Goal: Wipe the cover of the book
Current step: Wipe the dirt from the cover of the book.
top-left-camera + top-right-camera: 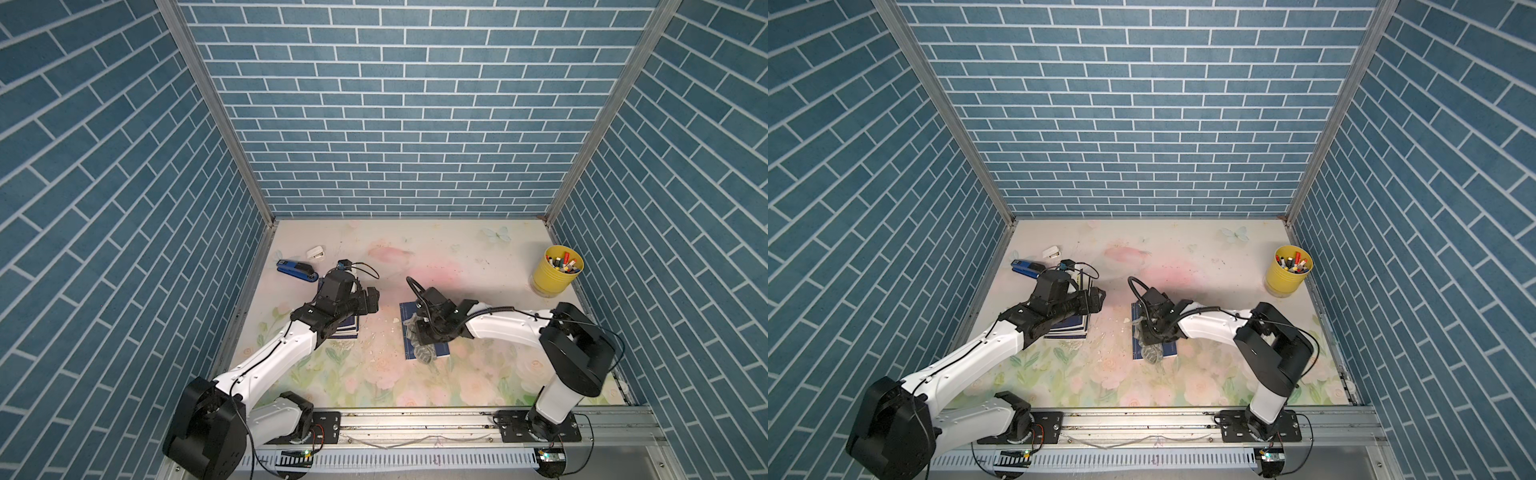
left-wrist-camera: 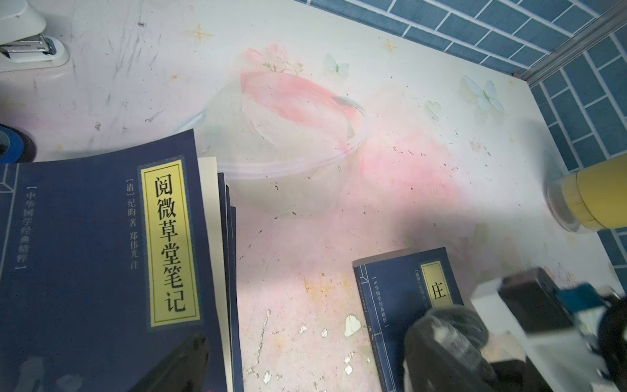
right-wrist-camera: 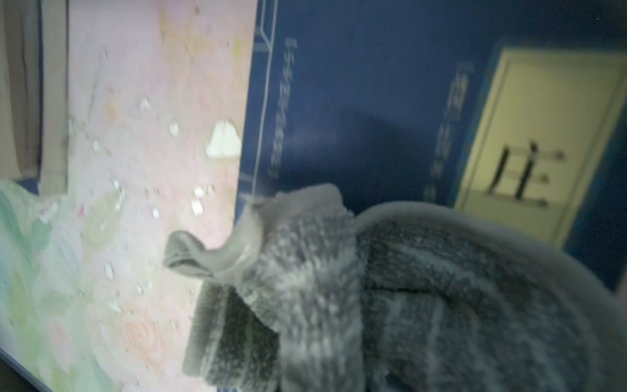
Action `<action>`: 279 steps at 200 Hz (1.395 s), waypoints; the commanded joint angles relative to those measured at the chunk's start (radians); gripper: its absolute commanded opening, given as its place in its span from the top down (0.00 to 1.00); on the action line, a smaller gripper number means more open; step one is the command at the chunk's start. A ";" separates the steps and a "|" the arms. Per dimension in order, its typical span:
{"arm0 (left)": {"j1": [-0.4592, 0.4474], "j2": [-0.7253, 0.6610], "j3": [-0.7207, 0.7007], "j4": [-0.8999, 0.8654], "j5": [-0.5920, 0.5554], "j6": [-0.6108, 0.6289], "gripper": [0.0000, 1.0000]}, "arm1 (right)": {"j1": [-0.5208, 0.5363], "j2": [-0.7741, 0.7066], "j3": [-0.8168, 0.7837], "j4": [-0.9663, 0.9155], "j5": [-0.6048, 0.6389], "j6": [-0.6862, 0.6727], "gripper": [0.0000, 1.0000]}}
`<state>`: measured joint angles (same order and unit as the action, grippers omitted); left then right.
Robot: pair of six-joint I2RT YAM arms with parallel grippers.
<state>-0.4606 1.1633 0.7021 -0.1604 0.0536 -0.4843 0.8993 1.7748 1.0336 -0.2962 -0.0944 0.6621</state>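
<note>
Right gripper (image 1: 422, 330) clamped on a grey towel (image 3: 407, 288)
Navy book (image 1: 408, 314) sits flat right under it, bare cover peeking out at 11 o'clock; left gripper (image 1: 372, 301) wide open.

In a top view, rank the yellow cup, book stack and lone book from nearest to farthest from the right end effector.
1. Lone book: directly beneath the right end effector.
2. Book stack: off to its left.
3. Yellow cup: back right corner.

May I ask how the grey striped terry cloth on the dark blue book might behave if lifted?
Probably floppy: the grey striped terry cloth bunches in folds and spills past the dark blue book. Its fuzzy pile likely grips rather than slips.
</note>
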 commanded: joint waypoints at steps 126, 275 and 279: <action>0.026 -0.005 -0.015 0.017 -0.008 0.017 0.05 | 0.115 0.016 -0.187 -0.093 0.029 0.114 0.90; 0.036 -0.038 -0.032 0.026 0.005 0.004 0.05 | 0.031 0.095 0.003 -0.144 -0.001 -0.098 0.90; 0.036 -0.036 -0.032 0.025 0.004 0.005 0.05 | 0.045 0.087 -0.012 -0.142 0.015 -0.090 0.90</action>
<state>-0.4316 1.1126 0.6788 -0.1501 0.0505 -0.4820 0.8734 1.8599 1.1313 -0.2726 -0.1081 0.5728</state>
